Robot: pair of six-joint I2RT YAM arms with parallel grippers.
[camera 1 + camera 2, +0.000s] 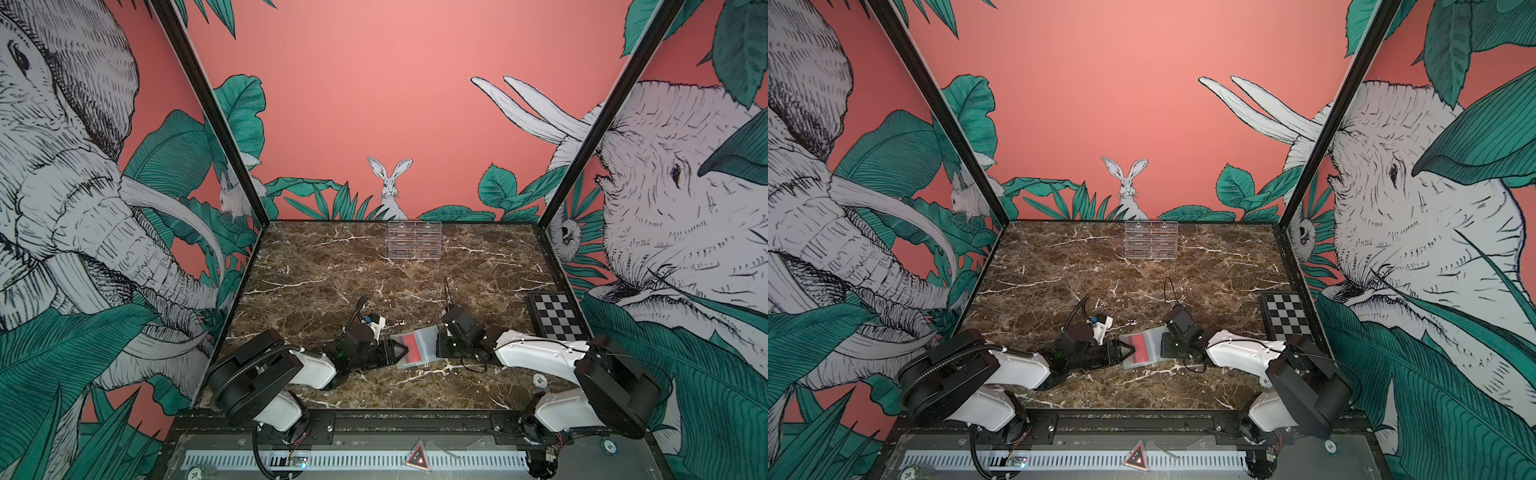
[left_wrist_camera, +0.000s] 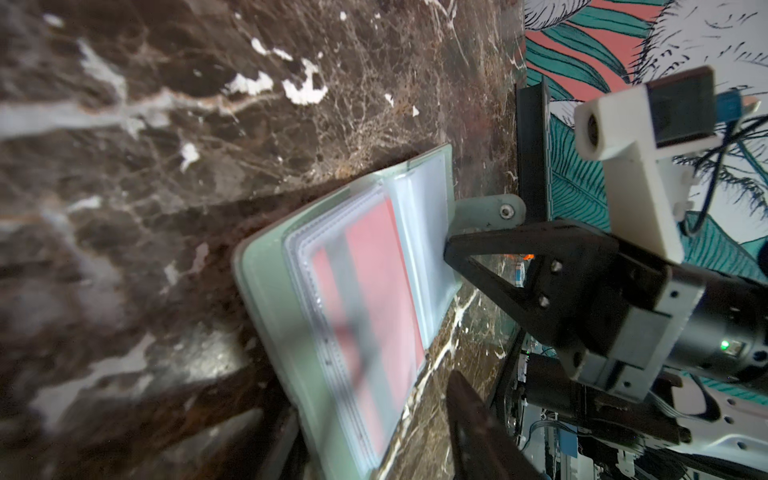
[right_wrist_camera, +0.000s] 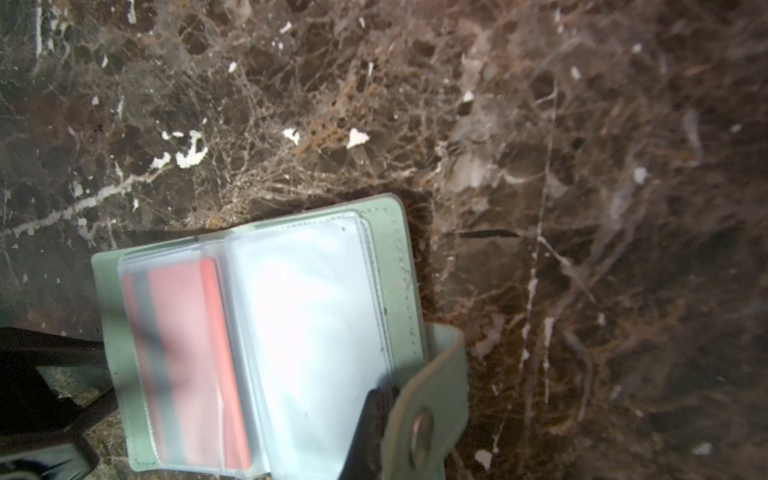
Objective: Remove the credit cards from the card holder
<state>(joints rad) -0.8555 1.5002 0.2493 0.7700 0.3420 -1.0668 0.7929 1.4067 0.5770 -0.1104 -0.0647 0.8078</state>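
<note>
Taking the card holder (image 1: 428,338) as your marker, start with the mural walls (image 1: 415,104) of elephants, leaves and a rabbit, which close in behind it and on both of its sides. The brown marble counter (image 1: 332,270) carries the holder, which lies opened flat on it.

Your left arm (image 1: 307,365) reaches in from the holder's left and your right arm (image 1: 532,347) from its right, so the holder sits between them. A checkered board (image 1: 555,318) lies well apart to the holder's right and a little farther back. The clear tiered stand (image 1: 414,245) stands well behind the holder, against the back wall.

Your left tool (image 1: 400,351) is at the holder's left edge and is released. In the left wrist view its jaws stand apart with the holder's card-filled half reaching in between them, and bare counter shows between one jaw and the cover. Your right tool (image 2: 449,250) is clenched, its tips meeting at the holder's right edge. You cannot tell whether they pinch the plastic there or only press on it.

The holder has a pale green cover around a stack of clear sleeves (image 3: 316,316). The credit cards (image 3: 187,353) sit inside the sleeves of its left half, a red face with a dark stripe showing through the plastic. The snap tab (image 3: 428,399) curls up off the holder's right edge, just beside the right tool's tips, with its metal stud in view. A round white chip (image 1: 539,379) lies to the holder's right and nearer you, partly hidden by the right arm.
</note>
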